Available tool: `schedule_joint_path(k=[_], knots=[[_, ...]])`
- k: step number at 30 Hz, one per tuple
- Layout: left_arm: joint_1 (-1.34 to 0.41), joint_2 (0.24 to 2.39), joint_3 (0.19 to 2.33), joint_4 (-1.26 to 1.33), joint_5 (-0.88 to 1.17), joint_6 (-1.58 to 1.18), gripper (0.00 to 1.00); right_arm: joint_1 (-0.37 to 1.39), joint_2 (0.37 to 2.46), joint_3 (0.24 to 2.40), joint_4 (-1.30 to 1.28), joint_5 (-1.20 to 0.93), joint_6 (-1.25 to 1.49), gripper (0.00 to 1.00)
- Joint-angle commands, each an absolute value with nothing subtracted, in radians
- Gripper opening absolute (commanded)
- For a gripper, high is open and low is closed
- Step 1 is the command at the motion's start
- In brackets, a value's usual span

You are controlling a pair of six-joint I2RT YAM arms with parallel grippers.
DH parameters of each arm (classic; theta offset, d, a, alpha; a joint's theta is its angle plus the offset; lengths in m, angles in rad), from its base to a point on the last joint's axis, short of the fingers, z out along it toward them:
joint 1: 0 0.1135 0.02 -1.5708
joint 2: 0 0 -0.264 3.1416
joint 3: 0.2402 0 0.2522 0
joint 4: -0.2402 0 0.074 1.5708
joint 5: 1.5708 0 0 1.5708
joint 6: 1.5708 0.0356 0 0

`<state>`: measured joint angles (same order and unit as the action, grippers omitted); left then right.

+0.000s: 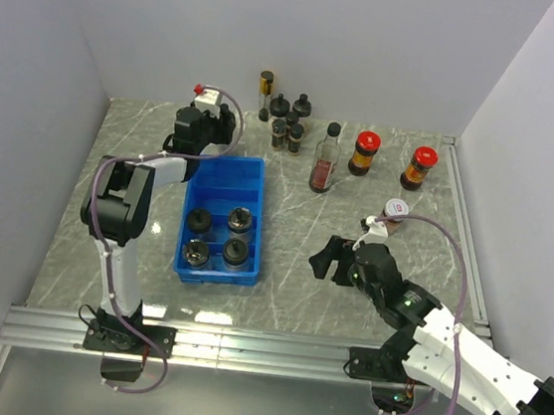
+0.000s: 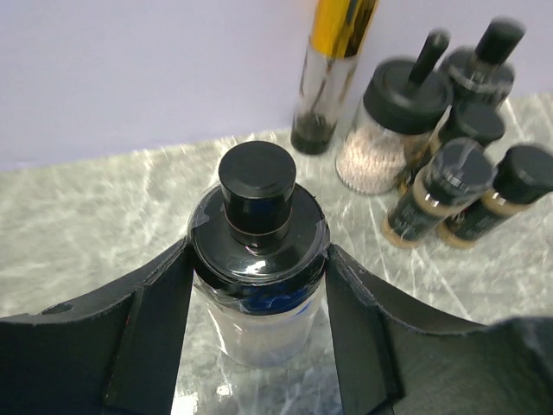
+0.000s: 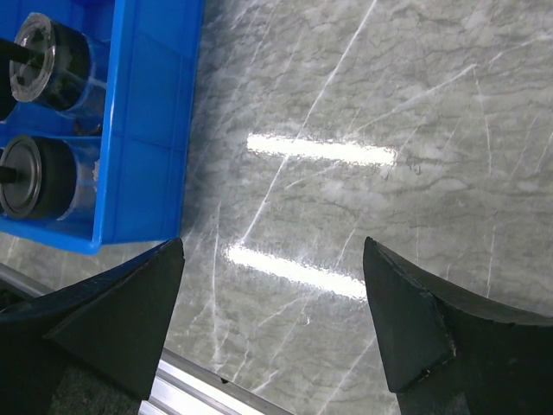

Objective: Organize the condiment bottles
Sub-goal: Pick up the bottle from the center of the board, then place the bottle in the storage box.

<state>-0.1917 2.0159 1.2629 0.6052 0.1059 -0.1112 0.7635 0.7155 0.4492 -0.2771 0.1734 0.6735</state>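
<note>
My left gripper (image 1: 219, 123) is at the far back left, behind the blue tray. In the left wrist view it (image 2: 257, 252) is shut on a black-capped jar with pale contents (image 2: 257, 303), which stands upright; the jaws press on both sides of it. The gripper hides this jar in the top view. A cluster of black-capped condiment bottles (image 1: 285, 118) stands at the back wall and shows to the right in the left wrist view (image 2: 432, 173). My right gripper (image 1: 336, 262) is open and empty over bare table (image 3: 272, 251).
The blue tray (image 1: 223, 171) holds several black-capped jars (image 1: 216, 236) in its near half, two of which show in the right wrist view (image 3: 39, 112). A clear sauce bottle (image 1: 326, 159) and red-capped bottles (image 1: 364, 152), (image 1: 420, 168), (image 1: 394, 212) stand on the right.
</note>
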Motion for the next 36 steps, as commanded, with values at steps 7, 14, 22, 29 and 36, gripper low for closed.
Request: schedule_joint_path(k=[7, 14, 22, 29, 36], knots=[[-0.225, 1.749, 1.238, 0.603, 0.003, -0.071, 0.0, 0.778, 0.696, 0.452, -0.253, 0.186, 0.673, 0.9], [-0.253, 1.582, 1.203, 0.41, -0.058, -0.126, 0.0, 0.781, 0.744, 0.498, -0.233, 0.173, 0.647, 0.9], [-0.282, 1.379, 1.048, 0.261, -0.046, -0.226, 0.0, 0.787, 0.755, 0.517, -0.222, 0.17, 0.634, 0.9], [-0.322, 1.227, 0.878, 0.233, -0.107, -0.276, 0.0, 0.79, 0.742, 0.486, -0.216, 0.173, 0.635, 0.9], [-0.365, 1.151, 0.804, 0.209, -0.164, -0.31, 0.0, 0.79, 0.746, 0.485, -0.21, 0.173, 0.64, 0.9]])
